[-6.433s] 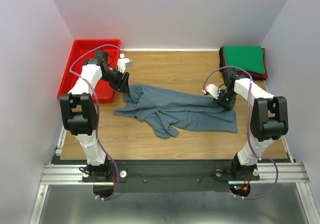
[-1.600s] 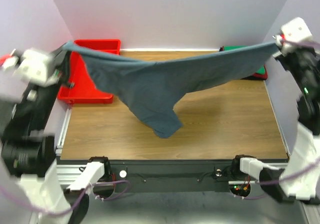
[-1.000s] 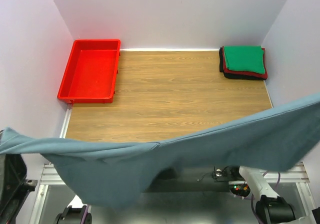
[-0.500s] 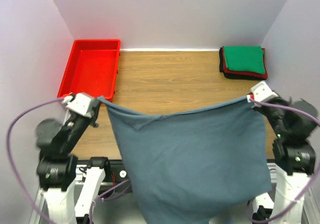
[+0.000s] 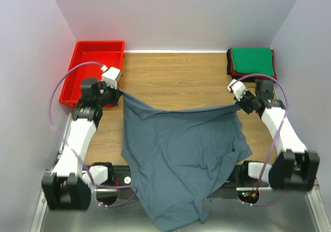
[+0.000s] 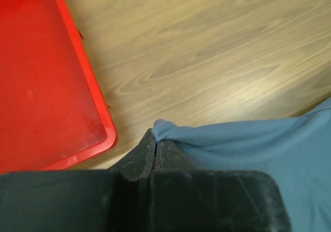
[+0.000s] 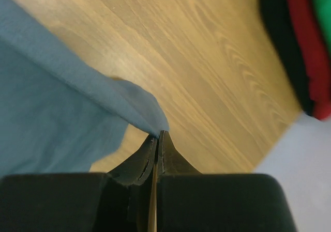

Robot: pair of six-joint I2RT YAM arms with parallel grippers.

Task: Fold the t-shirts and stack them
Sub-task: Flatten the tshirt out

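Beside red tray (image 5: 92,61), slate t-shirt (image 5: 176,149).

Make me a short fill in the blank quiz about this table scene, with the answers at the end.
1. The shirt stretched between the left hand and the right hand is ___ in colour.
2. Both hands are ___ on its upper edge.
3. The top shirt of the folded stack is ___.
4. The tray at the far left of the table is ___.
Missing words: blue-grey; shut; green; red.
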